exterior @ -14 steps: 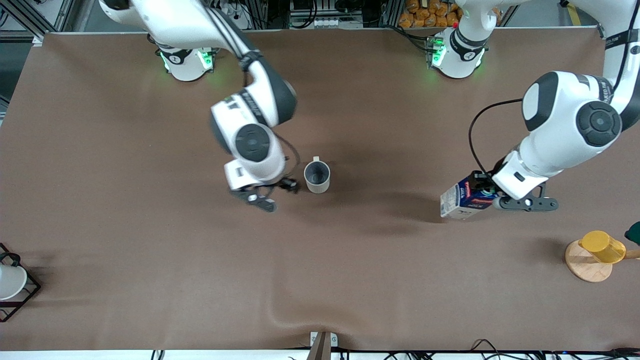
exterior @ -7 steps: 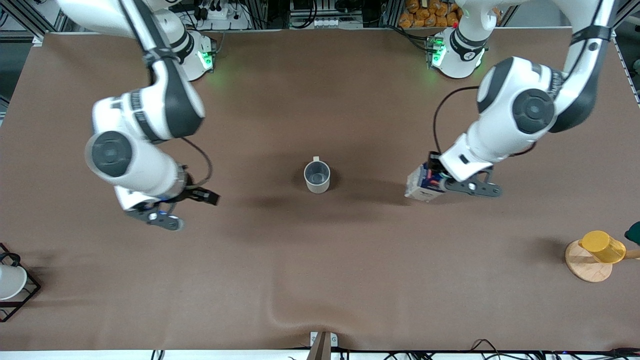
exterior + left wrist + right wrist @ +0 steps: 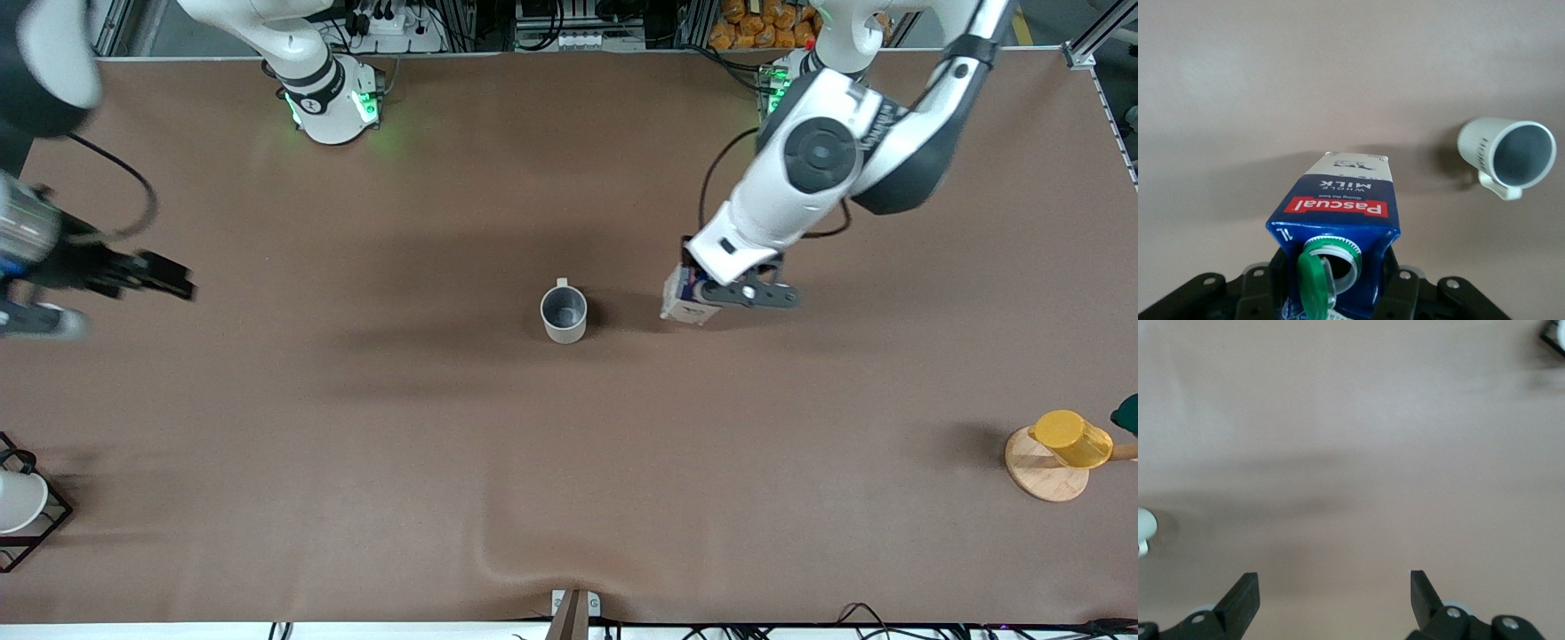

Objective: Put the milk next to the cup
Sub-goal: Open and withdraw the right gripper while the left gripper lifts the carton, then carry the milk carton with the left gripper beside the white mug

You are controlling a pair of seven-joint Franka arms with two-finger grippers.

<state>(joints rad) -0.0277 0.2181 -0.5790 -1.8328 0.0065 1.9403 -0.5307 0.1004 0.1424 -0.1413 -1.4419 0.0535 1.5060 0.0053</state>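
The milk (image 3: 679, 302), a dark blue carton with a red label band, is held in my left gripper (image 3: 702, 293), which is shut on its top. It hangs tilted over the table beside the cup (image 3: 564, 313), toward the left arm's end, with a gap between them. In the left wrist view the milk (image 3: 1338, 213) shows its green cap flipped open, between the fingers of my left gripper (image 3: 1337, 283), and the off-white cup (image 3: 1507, 155) stands upright with its grey inside showing. My right gripper (image 3: 169, 277) is open and empty, over the table at the right arm's end; it also shows in the right wrist view (image 3: 1335, 590).
A yellow cup (image 3: 1073, 438) lies on a round wooden stand (image 3: 1042, 476) at the left arm's end, near the front camera. A white cup (image 3: 18, 500) sits in a black wire rack (image 3: 49, 524) at the right arm's end. A fold runs in the brown table cover (image 3: 533, 560).
My left gripper has carried the milk from the left arm's end toward the cup. My right arm has swung away from the cup to its own end of the table.
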